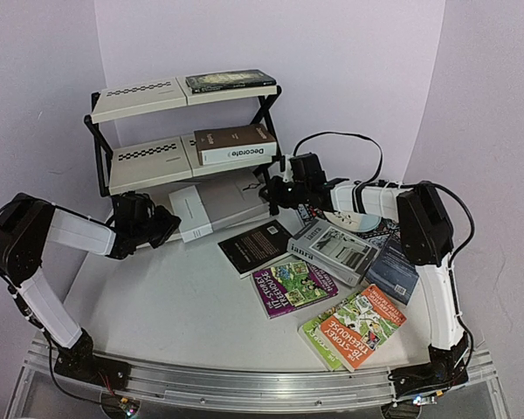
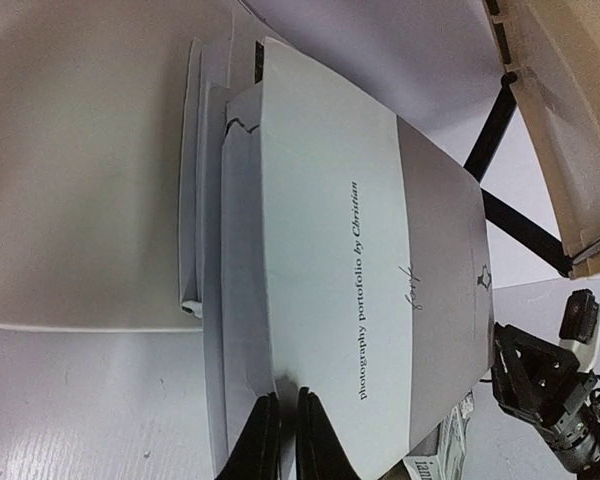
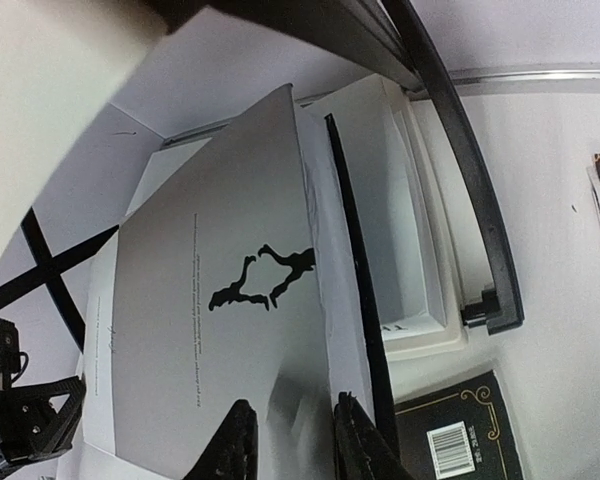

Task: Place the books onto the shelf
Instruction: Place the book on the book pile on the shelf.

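A grey-and-white book [image 1: 217, 206] [image 2: 320, 200] [image 3: 210, 300] lies slanted at the shelf's [image 1: 140, 92] lowest board, its left end sticking out in front. My left gripper [image 1: 164, 223] [image 2: 287, 400] is shut, tips against that book's near edge. My right gripper [image 1: 272, 194] [image 3: 292, 415] is open at the book's other end, one fingertip [image 3: 235, 430] over the cover, the other at its side. The brown "Decorate" book [image 1: 236, 144] sits on the middle board and a dark book [image 1: 231, 81] on the top one.
On the table lie a black book [image 1: 255, 246] [image 3: 460, 440], the grey "laura" book [image 1: 334, 250], a purple illustrated paperback [image 1: 293, 288], an orange-and-green one [image 1: 356, 325] and a dark blue one [image 1: 393, 271]. The shelf's black frame [image 3: 450, 130] runs close beside my right gripper.
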Tool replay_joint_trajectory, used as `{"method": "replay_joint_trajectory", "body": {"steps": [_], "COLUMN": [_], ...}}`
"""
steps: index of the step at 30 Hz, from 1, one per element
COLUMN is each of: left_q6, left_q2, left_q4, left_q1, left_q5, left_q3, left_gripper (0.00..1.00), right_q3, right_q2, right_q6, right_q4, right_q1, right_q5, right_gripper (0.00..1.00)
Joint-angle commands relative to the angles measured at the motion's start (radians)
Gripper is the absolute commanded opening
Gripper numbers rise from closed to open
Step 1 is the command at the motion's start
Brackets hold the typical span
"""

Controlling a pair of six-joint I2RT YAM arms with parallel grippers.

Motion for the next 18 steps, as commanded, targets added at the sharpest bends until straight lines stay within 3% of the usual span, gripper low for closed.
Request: {"method": "replay_joint_trajectory", "body": {"steps": [1, 3, 6, 9, 15, 18], "left_q6": [0.004, 0.008, 0.013, 0.013, -0.009, -0.009], "left_q2": [0.021, 0.026, 0.03, 0.042, 0.063, 0.066], "left_q4": [0.099, 0.1, 0.1, 0.1, 0.1, 0.101], "left_q1": [-0.018, -0.017, -0.017, -0.017, -0.017, -0.017], "left_q5": [0.024, 0.022, 0.012, 0.008, 0.01, 0.005], "left_q3": [0.077, 0.088, 0.097, 0.104, 0.109, 0.109], "left_gripper": [0.08, 0.08, 0.11, 0.13, 0.13, 0.13], "right_q3": [0.07, 0.074, 0.075, 0.075, 0.048, 0.027], "right_q2": [0.047, 0.052, 0.056, 0.058, 0.038, 0.024], "right_q6": [-0.009, -0.003, 0.002, 0.007, 0.032, 0.035], "right_q4": [0.074, 0.078, 0.082, 0.083, 0.083, 0.08], "right_q1": [0.023, 0.022, 0.021, 0.018, 0.015, 0.012], "right_q5": [-0.042, -0.039, -0.038, -0.039, -0.03, -0.025], "right_gripper": [0.27, 0.28, 0.42, 0.47, 0.74, 0.82]}}
